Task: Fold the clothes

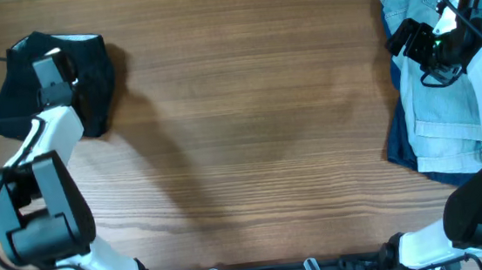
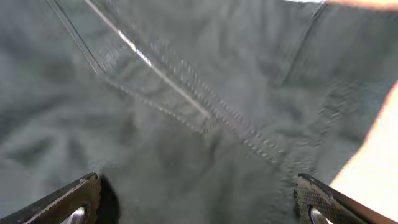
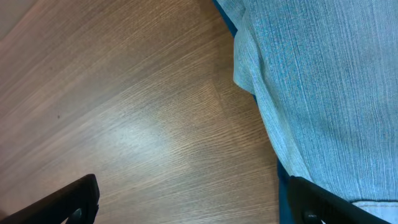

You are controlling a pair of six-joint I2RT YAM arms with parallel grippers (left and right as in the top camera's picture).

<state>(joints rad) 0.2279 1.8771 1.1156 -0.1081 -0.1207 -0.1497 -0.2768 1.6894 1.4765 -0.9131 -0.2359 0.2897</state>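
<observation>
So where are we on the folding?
Done: black shorts look bundled compactly at the far left, under the open left hand. In hand: nothing; the right hand is open over the edge of the denim shorts. Left: denim shorts lying flat atop the navy garment.

Overhead straight down; wrists close over clothes (image 2: 186, 124)

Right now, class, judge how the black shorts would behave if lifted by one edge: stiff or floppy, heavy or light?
Probably floppy: the black shorts lie in a compact bundle, with soft creases in the left wrist view. Likely light, as the cloth looks thin. The stitched seams may hang slightly stiffer.
</observation>
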